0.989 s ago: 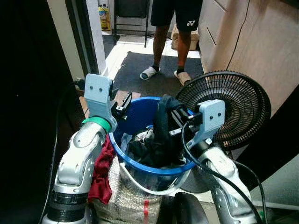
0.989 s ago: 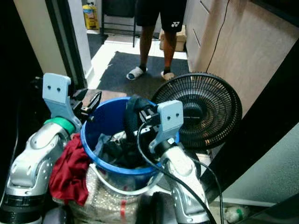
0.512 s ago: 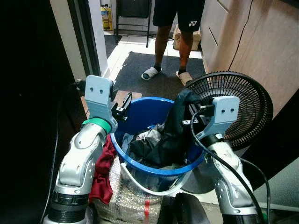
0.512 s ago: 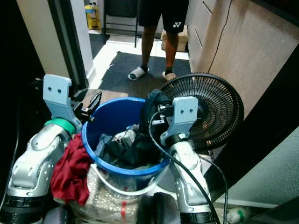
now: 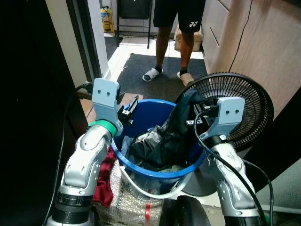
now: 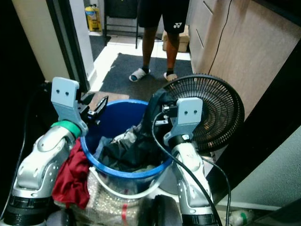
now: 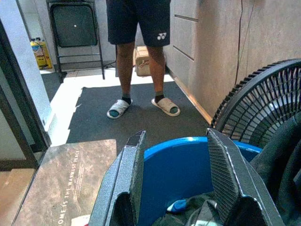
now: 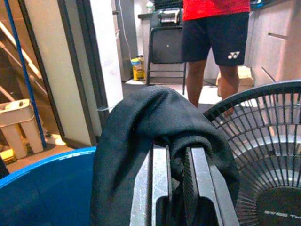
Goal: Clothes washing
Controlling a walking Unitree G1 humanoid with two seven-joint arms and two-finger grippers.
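A dark grey mat (image 5: 160, 75) is laid on the pale tiled floor, and a person's legs (image 5: 171, 44) in slippers are seen standing on it. Beyond the mat a black folding chair (image 7: 75, 33) is set, with a yellow bottle (image 5: 106, 18) beside it. Right of the mat, light wooden cabinets (image 5: 244, 42) are ranged.

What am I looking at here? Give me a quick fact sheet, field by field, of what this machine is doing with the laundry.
Setting: indoors, a doorway and dark mat ahead
Bucket: blue, holding mixed clothes
Right tool: shut on a dark garment, lifting it above the bucket rim
Left tool: open, holding nothing, at the bucket's left rim
Red cloth: hanging outside the bucket, by the left arm
Fan: black, right of the bucket
Person: standing on the mat, in sandals
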